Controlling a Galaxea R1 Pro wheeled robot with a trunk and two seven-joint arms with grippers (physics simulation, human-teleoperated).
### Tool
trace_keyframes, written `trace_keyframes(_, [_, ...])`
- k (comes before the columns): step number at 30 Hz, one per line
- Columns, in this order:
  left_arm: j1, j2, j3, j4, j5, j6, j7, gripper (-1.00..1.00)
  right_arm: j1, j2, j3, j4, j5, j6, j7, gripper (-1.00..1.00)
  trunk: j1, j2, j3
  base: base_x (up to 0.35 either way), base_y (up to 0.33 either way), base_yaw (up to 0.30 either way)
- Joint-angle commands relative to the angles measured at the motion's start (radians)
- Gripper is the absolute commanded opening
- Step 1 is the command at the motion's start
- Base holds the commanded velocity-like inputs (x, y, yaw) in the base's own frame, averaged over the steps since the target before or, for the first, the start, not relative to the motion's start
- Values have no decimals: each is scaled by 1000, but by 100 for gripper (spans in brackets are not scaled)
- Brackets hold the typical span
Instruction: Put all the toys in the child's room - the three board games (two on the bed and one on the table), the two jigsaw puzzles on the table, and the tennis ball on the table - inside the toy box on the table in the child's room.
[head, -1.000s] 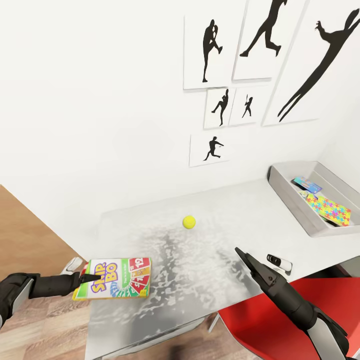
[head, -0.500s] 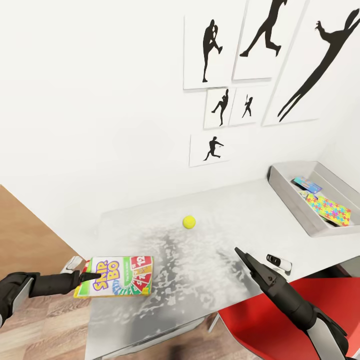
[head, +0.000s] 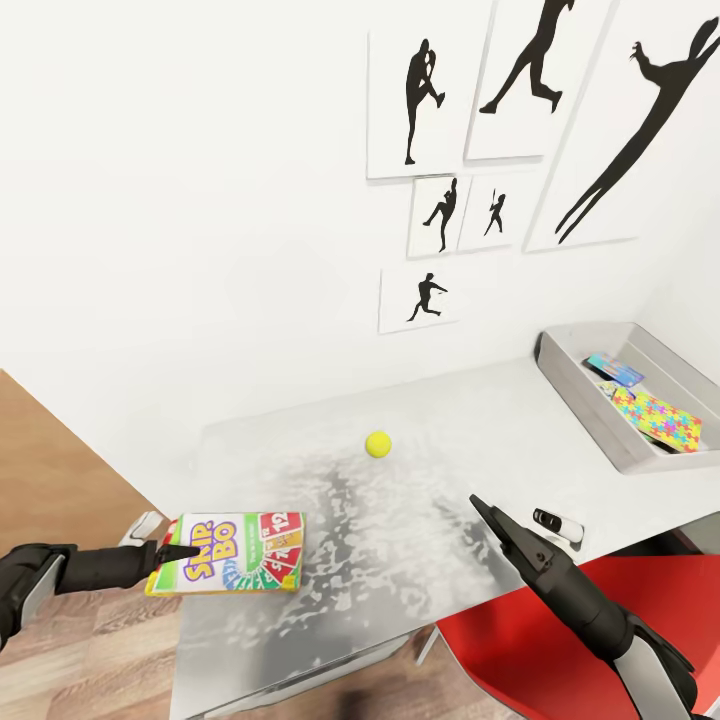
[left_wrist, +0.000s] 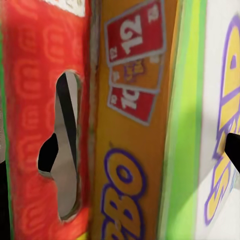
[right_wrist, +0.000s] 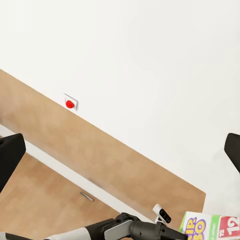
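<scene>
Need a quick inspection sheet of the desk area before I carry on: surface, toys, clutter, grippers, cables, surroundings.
Surface: table, pale glossy top.
Job's things: SKIP-BO box at the table's near left corner; tennis ball mid-table; toy box at the far right, holding a jigsaw puzzle and a blue item.
Clutter: none seen.
Grippers: left gripper open around SKIP-BO box; right gripper open, empty.
Cables: nothing seen.
Surroundings: silhouette posters, red chair.

Head camera looks down over the table (head: 480, 430); both wrist views share the SKIP-BO box (left_wrist: 135, 150).
</scene>
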Motion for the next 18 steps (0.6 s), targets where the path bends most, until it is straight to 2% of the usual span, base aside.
trace_keyframes(1, [-1, 0, 0, 0, 0, 5, -2, -100, -1, 0, 0, 0, -7, 8, 0, 100, 1, -2, -2, 0, 0, 0])
trace_keyframes(18, [-1, 1, -1, -14, -1, 5, -4, -100, -1, 0, 0, 0, -6, 7, 2, 100, 1, -2, -2, 0, 0, 0])
